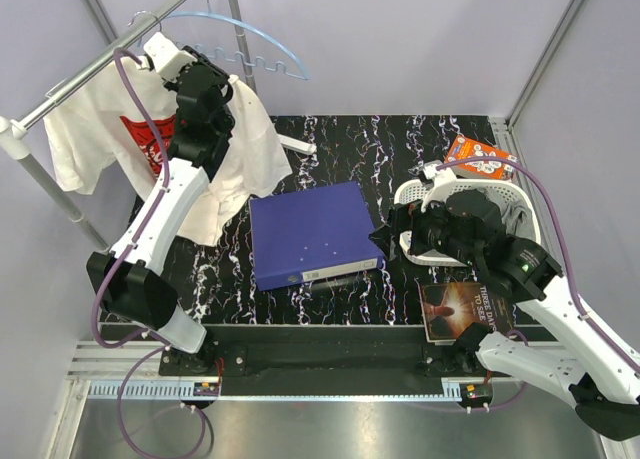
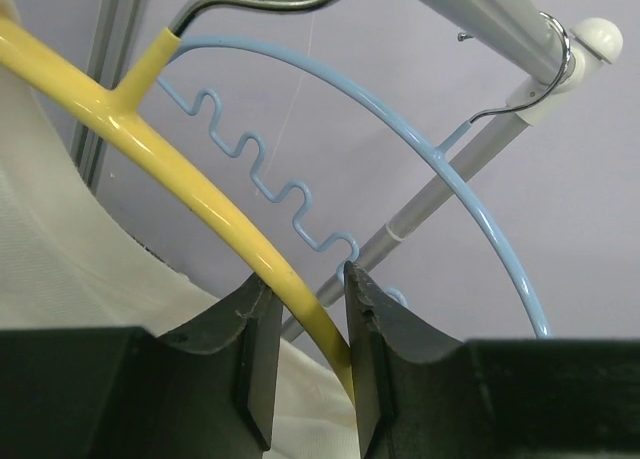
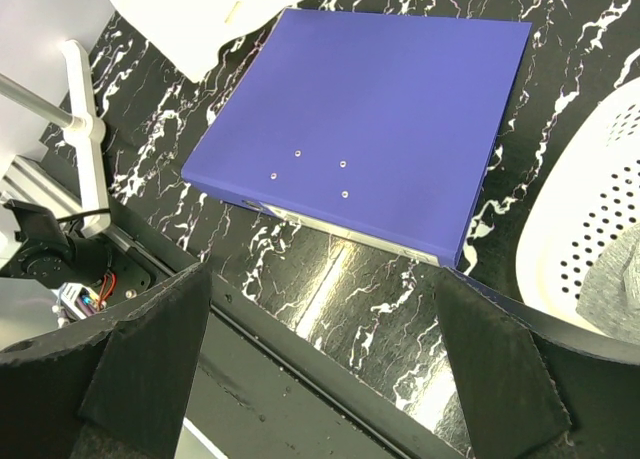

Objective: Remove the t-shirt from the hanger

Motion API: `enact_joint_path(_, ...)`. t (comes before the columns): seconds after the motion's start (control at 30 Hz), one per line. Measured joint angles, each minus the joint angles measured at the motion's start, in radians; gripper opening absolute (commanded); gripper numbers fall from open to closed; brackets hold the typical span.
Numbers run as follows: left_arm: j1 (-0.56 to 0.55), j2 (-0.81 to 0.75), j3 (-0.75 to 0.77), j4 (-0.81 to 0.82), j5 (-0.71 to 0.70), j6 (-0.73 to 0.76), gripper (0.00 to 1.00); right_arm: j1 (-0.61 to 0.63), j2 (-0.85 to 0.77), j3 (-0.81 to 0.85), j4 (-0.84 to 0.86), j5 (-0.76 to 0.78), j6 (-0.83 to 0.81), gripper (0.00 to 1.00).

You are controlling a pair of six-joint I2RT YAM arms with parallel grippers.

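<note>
A white t-shirt point(image 1: 95, 129) with a red print hangs from the grey rail point(image 1: 100, 64) at the back left. In the left wrist view the shirt point(image 2: 60, 249) hangs on a yellow hanger point(image 2: 200, 194). My left gripper point(image 1: 215, 84) is raised at the shirt's right shoulder. Its jaws point(image 2: 305, 289) are shut on the yellow hanger's arm. My right gripper point(image 1: 385, 237) is open and empty, well above the table.
An empty light blue hanger point(image 1: 265, 54) hangs on the rail right of the shirt point(image 2: 480, 204). A blue binder point(image 1: 312, 234) lies mid-table. A white basket point(image 1: 415, 194) of clothes, an orange box point(image 1: 480, 157) and a book point(image 1: 465, 309) are on the right.
</note>
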State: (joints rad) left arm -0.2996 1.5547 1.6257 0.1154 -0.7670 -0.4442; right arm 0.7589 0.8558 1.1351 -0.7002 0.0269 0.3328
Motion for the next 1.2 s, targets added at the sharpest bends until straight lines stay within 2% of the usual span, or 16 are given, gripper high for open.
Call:
enact_joint_path(0.13,-0.002,-0.002,-0.005,0.014,0.003,0.003,0.1,0.0,0.007,0.0,0.0,0.0,0.0,1.0)
enact_joint_path(0.27,-0.017,-0.002,-0.005,0.016,0.006,0.008,0.0,0.0,0.01,0.0,0.0,0.0,0.0,1.0)
enact_joint_path(0.7,-0.104,-0.008,-0.005,0.036,0.039,0.039,0.0,0.0,0.008,-0.003,0.0,0.003,0.002,1.0)
enact_joint_path(0.97,-0.161,-0.073,-0.008,-0.005,0.037,-0.011,0.0,0.0,0.063,-0.002,0.029,-0.003,0.001,1.0)
enact_joint_path(1.2,-0.177,-0.172,-0.097,-0.019,0.033,-0.108,0.0,0.0,0.144,-0.002,0.096,-0.048,-0.021,1.0)
